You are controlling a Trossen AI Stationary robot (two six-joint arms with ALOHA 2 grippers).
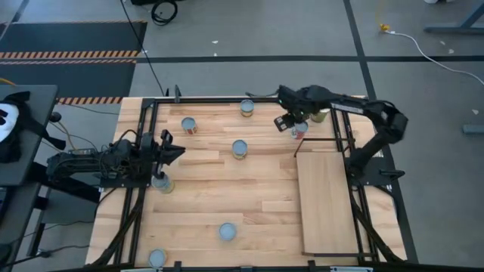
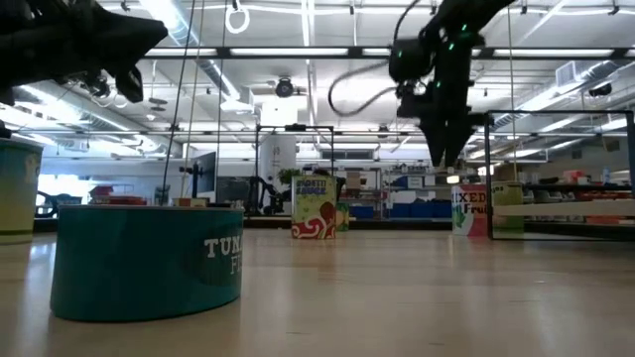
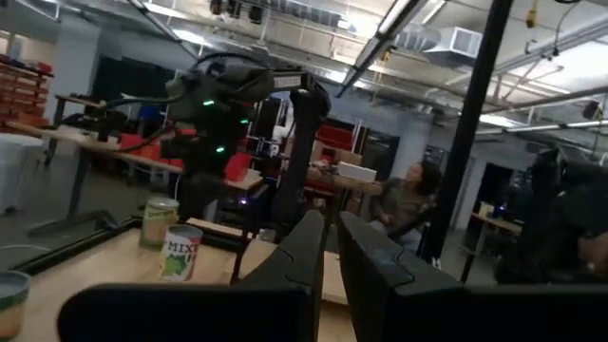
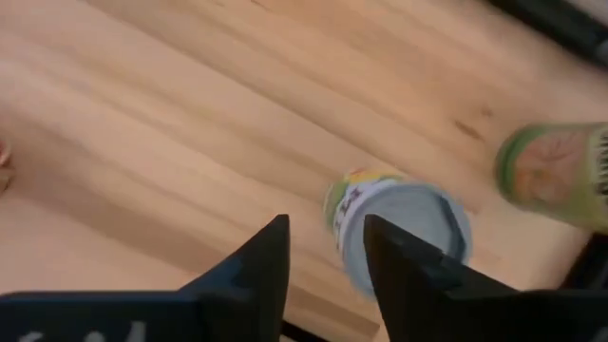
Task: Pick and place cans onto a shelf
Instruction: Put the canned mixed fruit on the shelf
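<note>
Several cans stand upright on the planked table, among them ones with silvery tops (image 1: 240,148), (image 1: 188,125), (image 1: 247,107). My right gripper (image 1: 291,123) is open and hovers just above a mixed-fruit can (image 4: 404,233) at the far right; the low view (image 2: 444,159) shows its fingertips clear of that can (image 2: 470,210). A green-labelled can (image 4: 551,176) stands beside it. The pale shelf board (image 1: 325,200) lies flat at the right, its black wire frame (image 1: 325,140) at the far end. My left gripper (image 1: 172,147) waits at the left edge, fingers close together and empty, above a can (image 1: 161,181).
Two more cans stand near the front edge (image 1: 227,230), (image 1: 157,258). A teal tuna can (image 2: 149,260) fills the low view's near left. Black frame rails (image 1: 144,151) run along the table's sides. A person (image 3: 404,199) sits in the room beyond the table.
</note>
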